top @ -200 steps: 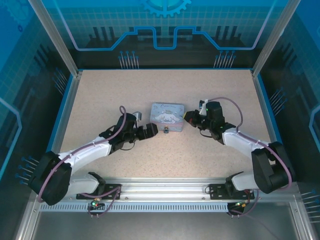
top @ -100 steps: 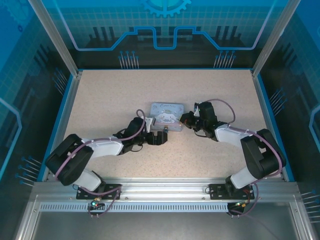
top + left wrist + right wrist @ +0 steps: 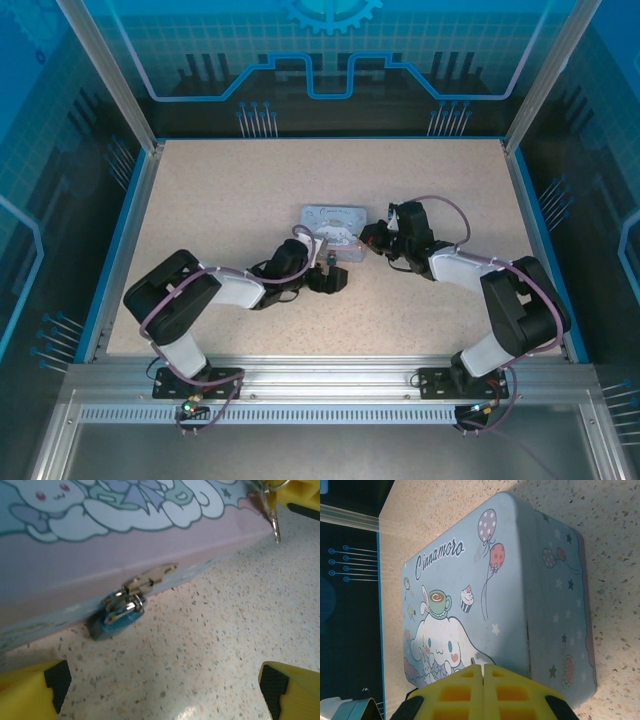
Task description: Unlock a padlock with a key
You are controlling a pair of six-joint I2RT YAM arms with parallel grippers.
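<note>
The padlock, small with a blue body, hangs from the silver hasp on the front of the cartoon-printed box; in the top view the padlock sits at the box's near edge. My left gripper is open just in front of it, its yellow fingers wide apart with nothing between them. My right gripper is shut at the box's right end, over the lid. The thin key hangs from its yellow finger, and the right gripper shows a metal tip between its pads.
The box lies mid-table on the speckled surface. Blue walls and metal frame posts ring the table. Both arms reach in from the near rail.
My left arm has swung right and forward, bringing its open gripper in front of the padlock. The right gripper has edged closer to the box's right end and then held.
</note>
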